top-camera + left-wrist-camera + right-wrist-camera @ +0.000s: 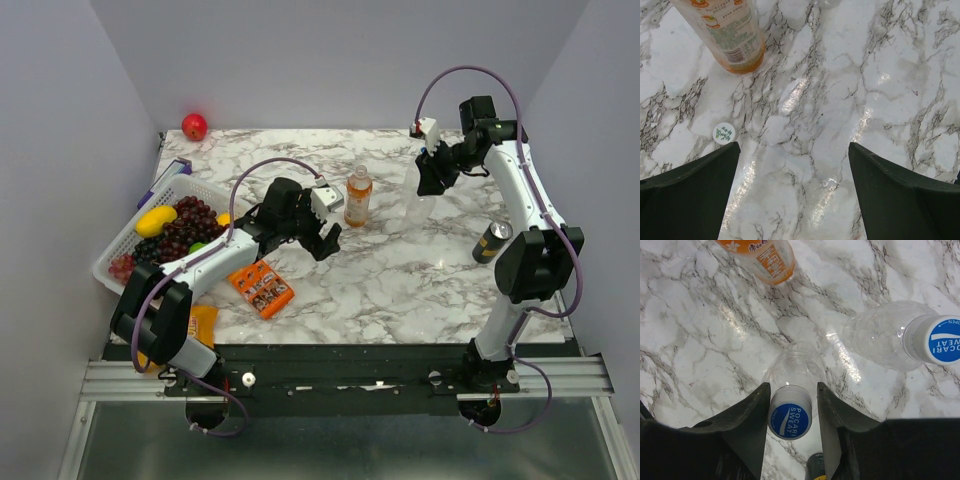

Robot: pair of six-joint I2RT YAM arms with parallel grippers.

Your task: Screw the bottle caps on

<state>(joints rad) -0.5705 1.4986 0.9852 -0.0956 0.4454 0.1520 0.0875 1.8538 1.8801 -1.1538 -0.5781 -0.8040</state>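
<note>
A clear bottle point(795, 367) stands under my right gripper point(792, 407), with a blue cap point(790, 419) on its neck. The jaws flank this cap; the left finger is against it and a narrow gap shows at the right finger. A second clear bottle point(880, 335) with a blue cap point(940, 340) stands to the right. The orange bottle point(358, 197) stands uncapped at mid table, also seen as the orange bottle point(732, 35). A whitish cap point(724, 133) lies on the marble by the left fingertip of my left gripper point(794, 146), which is wide open and empty, near the orange bottle's base.
A dark drink can point(492, 241) stands by the right arm. A white basket point(120, 245) of fruit sits at the left edge. An orange packet point(261, 287) lies in front of the left arm, and a red apple point(194, 126) rests at the back left corner.
</note>
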